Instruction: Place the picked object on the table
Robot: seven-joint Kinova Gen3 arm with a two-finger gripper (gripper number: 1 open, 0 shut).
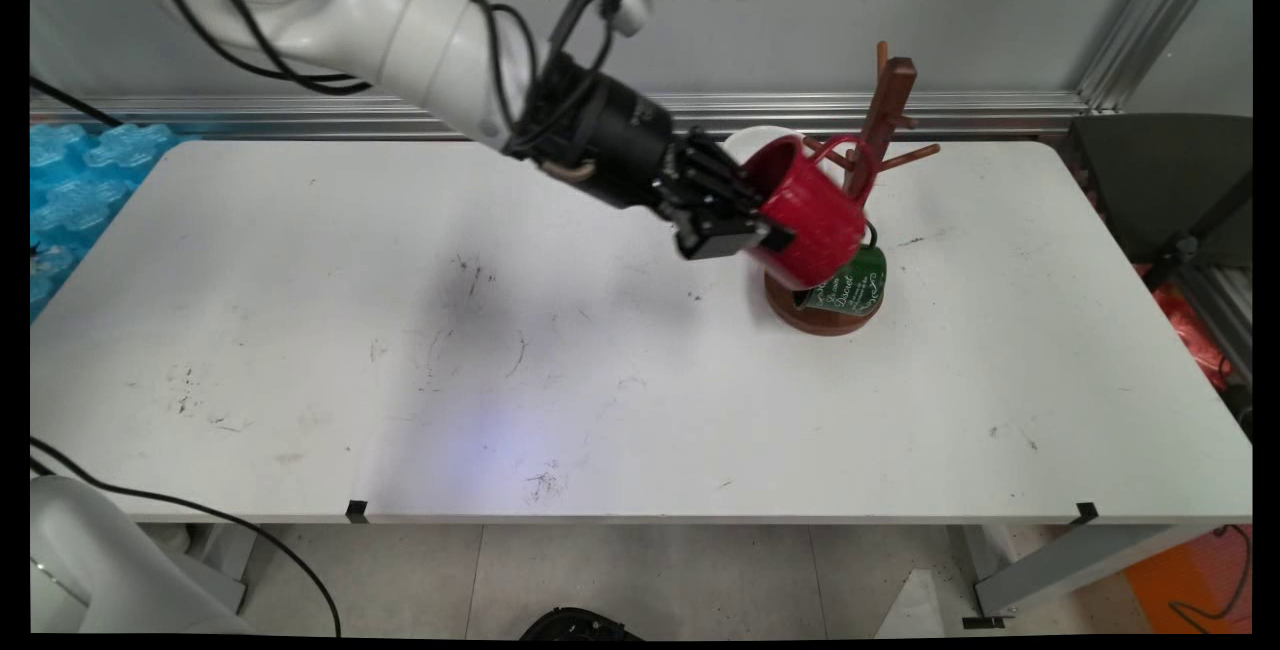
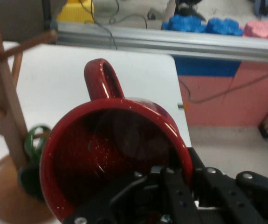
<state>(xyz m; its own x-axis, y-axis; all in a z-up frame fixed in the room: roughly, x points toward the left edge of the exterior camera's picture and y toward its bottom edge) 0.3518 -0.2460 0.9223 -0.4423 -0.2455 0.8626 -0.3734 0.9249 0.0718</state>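
I have the pincer (image 1: pixel 765 230) pinching the rim of the red mug (image 1: pixel 815 215), one finger inside the bowl, one outside; the mug hangs tilted above the counter (image 1: pixel 400 330), just beside the wooden mug tree (image 1: pixel 885 120), where a green mug (image 1: pixel 850 285) sits low; I judge it rigid, glazed, slippery and breakable, the rim wall being the firm hold.
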